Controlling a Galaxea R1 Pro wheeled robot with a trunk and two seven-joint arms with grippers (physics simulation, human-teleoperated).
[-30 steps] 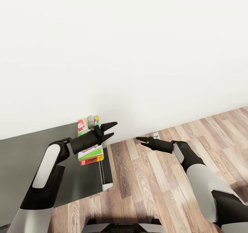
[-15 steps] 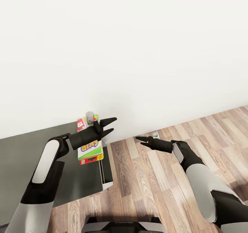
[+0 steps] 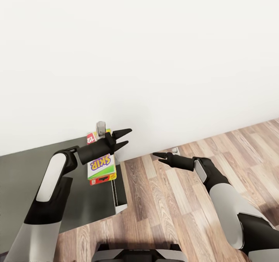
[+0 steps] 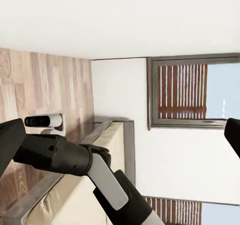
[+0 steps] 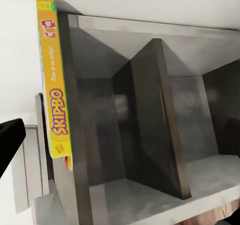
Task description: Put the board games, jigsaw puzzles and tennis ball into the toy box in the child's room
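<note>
At the left of the head view lies the dark-grey desk top (image 3: 35, 176), with the long white-red-green "Skip-Bo" board game box (image 3: 101, 165) lying flat at its far right corner, close to the white wall (image 3: 155, 52). The small grey upright object (image 3: 100, 128) seen by the far end of the box is part of the left arm's wrist. The black left gripper (image 3: 123, 138) hovers over the far part of the box, fingers spread a moderate way apart and holding nothing. Compared with a second ago, the left arm has risen and moved a little toward the wall, so that more of the box lid shows, the purple "SKIP" lettering now plain to read. In the right wrist view the box's yellow edge (image 5: 57, 95) overhangs the desk's dark open shelving (image 5: 150, 120). Further right, over the brown wood-plank floor (image 3: 186, 200), the black right gripper (image 3: 162, 158) hangs with its fingers wide open and empty, in much the same place as before.
</note>
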